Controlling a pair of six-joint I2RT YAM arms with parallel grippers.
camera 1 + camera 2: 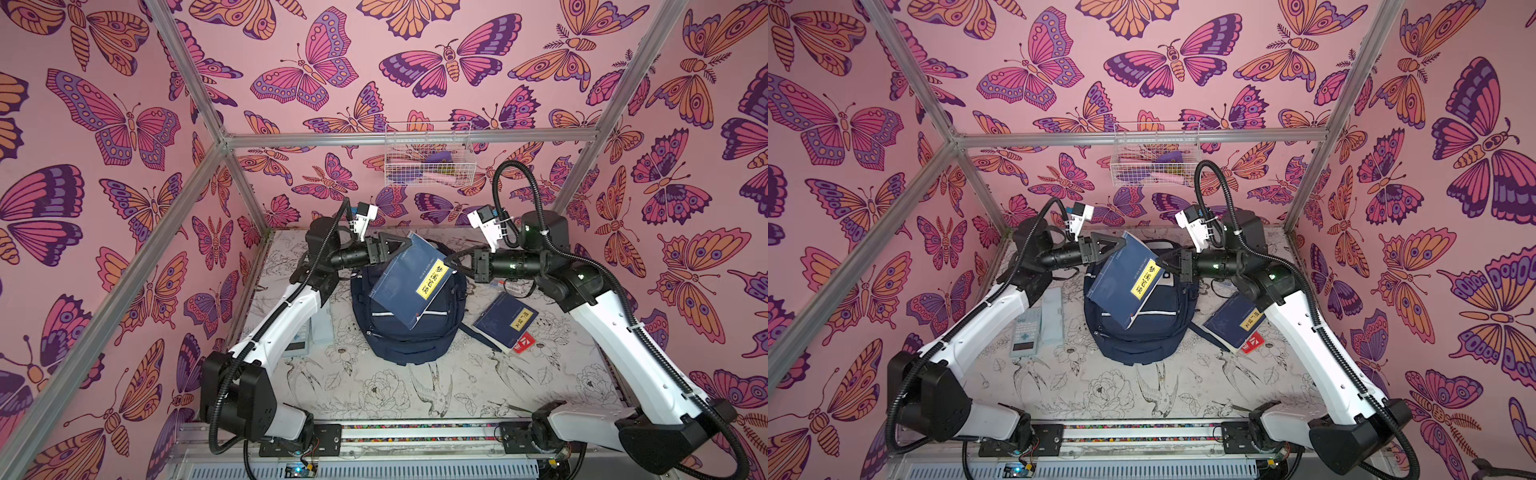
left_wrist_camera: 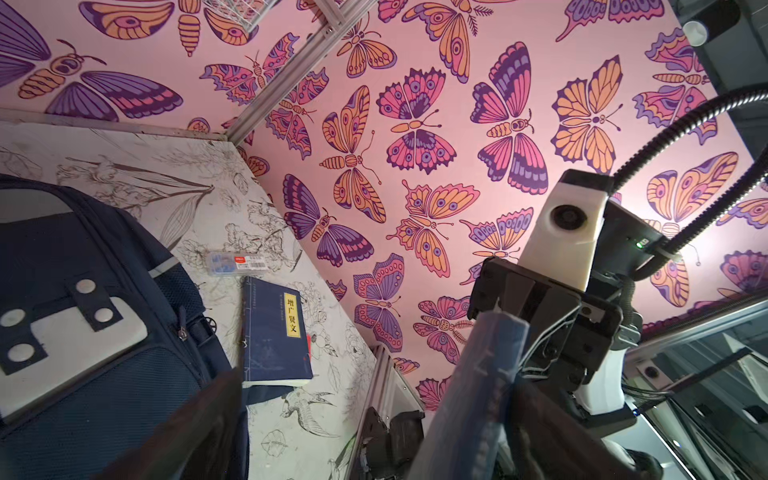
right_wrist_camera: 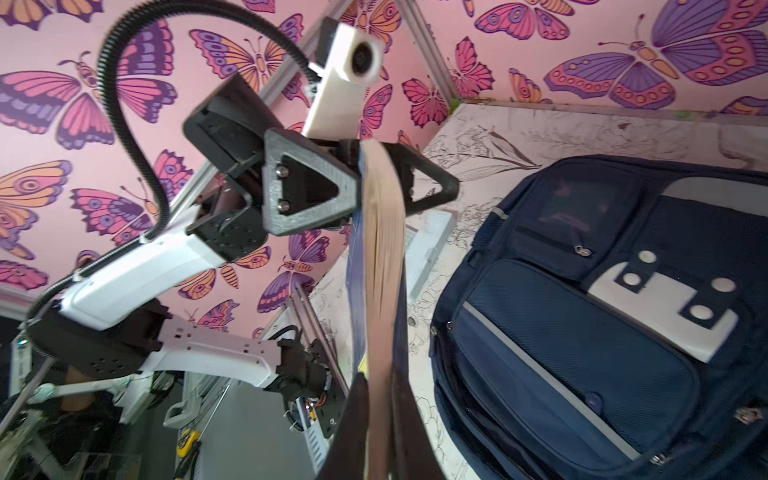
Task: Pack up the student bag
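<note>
The student bag [image 1: 409,332] [image 1: 1142,332], navy with white stripes and a white patch [image 2: 62,336], lies flat at the middle of the table, also seen in the right wrist view [image 3: 582,332]. A navy book with a yellow label [image 1: 409,278] [image 1: 1125,282] hangs tilted in the air above the bag. My right gripper [image 1: 451,259] [image 3: 380,415] is shut on the book's page edge [image 3: 382,249]. My left gripper [image 1: 401,245] [image 2: 370,424] stands open around the book's far corner, with the book [image 2: 469,395] close to one finger.
A second navy book [image 1: 503,320] [image 2: 274,328] lies right of the bag over a red item [image 1: 524,343]. A small clear box [image 2: 232,264] lies behind it. A calculator [image 1: 1025,332] and pale case [image 1: 1052,313] lie left. A wire basket [image 1: 428,153] hangs on the back wall.
</note>
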